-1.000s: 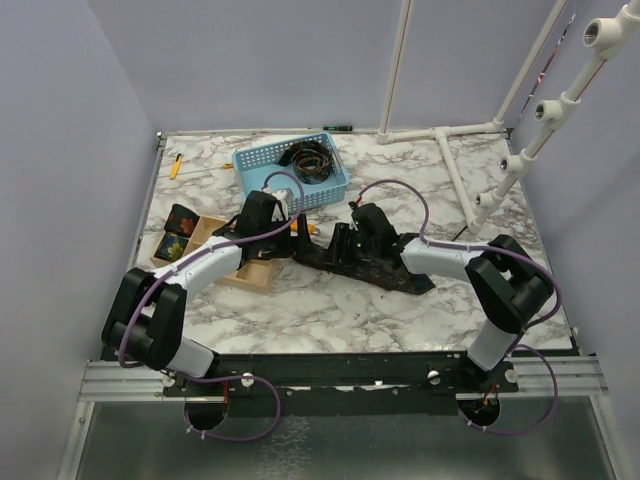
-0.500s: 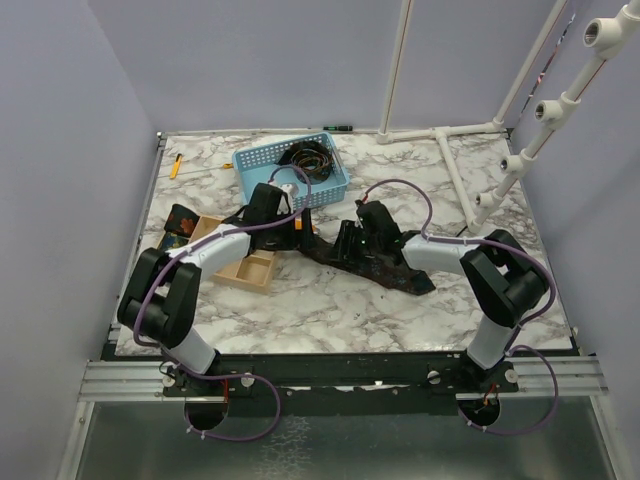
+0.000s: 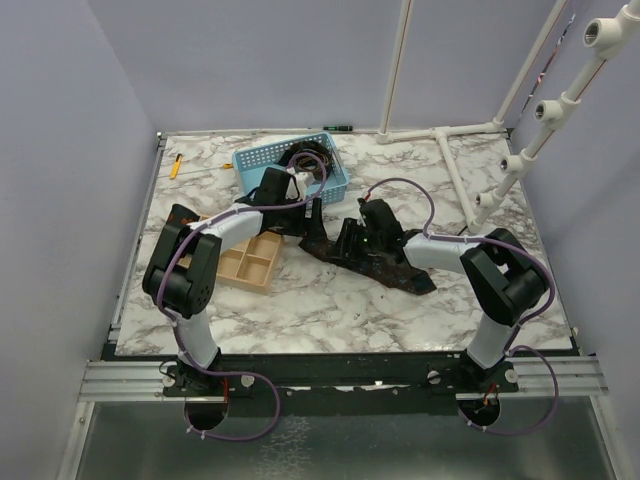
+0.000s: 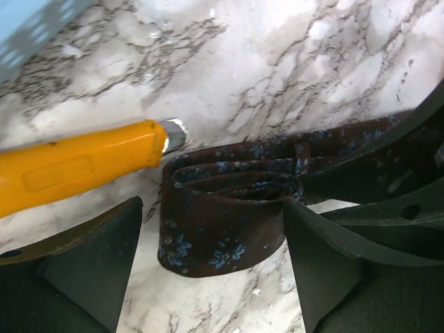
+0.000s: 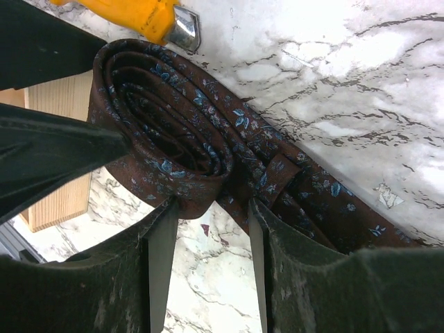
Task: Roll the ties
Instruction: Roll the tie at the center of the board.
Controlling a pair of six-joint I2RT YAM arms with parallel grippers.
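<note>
One brown tie [image 3: 372, 263] with small blue flowers lies across the table's middle, its left end rolled into a loose coil [image 4: 222, 222] [image 5: 163, 118]. My left gripper [image 4: 211, 260] is open wide and straddles that coil, its fingers [image 4: 90, 270] just clear of the fabric. My right gripper [image 5: 211, 208] is half open, with its fingertips [image 5: 163, 229] against the tie's edge where the coil meets the flat strip. In the top view the left gripper [image 3: 312, 222] and right gripper [image 3: 342, 240] meet over the coil. More coiled ties [image 3: 308, 160] sit in the blue basket [image 3: 250, 158].
A yellow-handled tool [image 4: 76, 166] [image 5: 142, 14] with a metal tip lies right against the coil. A wooden compartment tray [image 3: 250, 262] stands to the left, under my left arm. A white pipe frame [image 3: 455, 130] runs along the back right. A small yellow object [image 3: 175, 167] lies at the back left.
My left arm has swung away from the wooden tray, back and to the right, bringing its gripper over the tie's rolled end. The right arm has barely moved.
</note>
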